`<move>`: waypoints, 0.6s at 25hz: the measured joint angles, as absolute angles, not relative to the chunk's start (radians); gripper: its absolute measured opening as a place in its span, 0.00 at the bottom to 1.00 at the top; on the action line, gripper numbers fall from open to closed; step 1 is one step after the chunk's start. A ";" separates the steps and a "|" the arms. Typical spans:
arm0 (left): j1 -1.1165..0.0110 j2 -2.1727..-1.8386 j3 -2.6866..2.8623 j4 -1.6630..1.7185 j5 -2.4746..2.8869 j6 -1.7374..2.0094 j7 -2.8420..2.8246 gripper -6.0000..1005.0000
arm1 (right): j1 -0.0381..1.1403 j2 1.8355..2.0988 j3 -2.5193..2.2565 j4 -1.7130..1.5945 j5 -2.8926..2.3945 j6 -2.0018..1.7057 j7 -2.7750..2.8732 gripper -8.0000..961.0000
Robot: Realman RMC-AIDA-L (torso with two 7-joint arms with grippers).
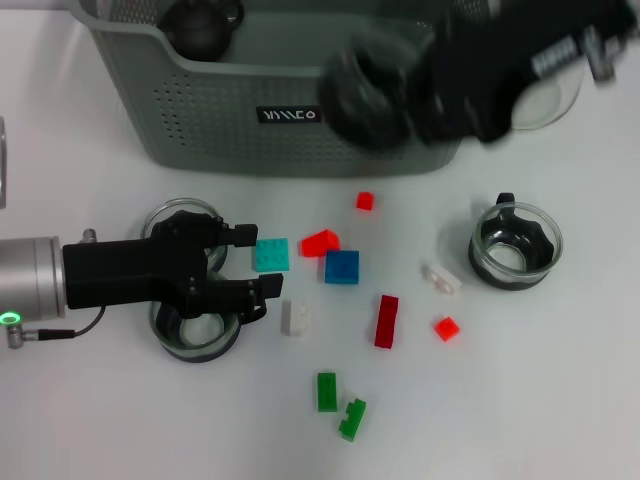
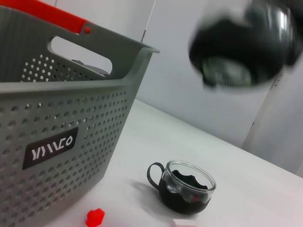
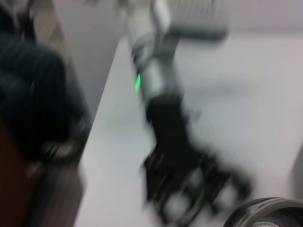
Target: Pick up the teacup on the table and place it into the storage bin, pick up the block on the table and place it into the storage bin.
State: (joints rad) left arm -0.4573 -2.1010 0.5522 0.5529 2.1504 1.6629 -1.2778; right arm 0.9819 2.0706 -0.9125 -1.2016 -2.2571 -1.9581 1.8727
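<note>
One teacup hangs, apparently pinched, in the right gripper above the storage bin, while the left gripper, fingers spread around the teal block, has not lifted it.

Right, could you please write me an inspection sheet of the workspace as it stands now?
Surface: white table, no spills seen.
Job's things: storage bin at the far edge, a dark round item inside. Right teacup stands upright; two left teacups sit under the left arm. Teal block, blue block and other red, white and green blocks are scattered mid-table.
Clutter: nothing seen beyond the blocks and a round glass item right of the bin.
Grippers: left gripper is open, low, its tips at the teal block. Right gripper is blurred over the bin, with a dark cup-like thing by it.
Cables: thin black cable at the left arm.
Surroundings: plain wall.
</note>
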 joint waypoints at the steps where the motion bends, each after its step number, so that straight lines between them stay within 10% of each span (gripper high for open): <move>1: -0.458 -2.101 0.552 0.553 2.151 1.663 -1.278 0.82 | 0.998 2.066 -0.890 -1.202 -2.237 -1.944 1.878 0.07; 15: -0.482 -2.107 0.563 0.554 2.145 1.673 -1.286 0.82 | 1.191 1.998 -0.915 -0.926 -2.320 -1.357 2.081 0.07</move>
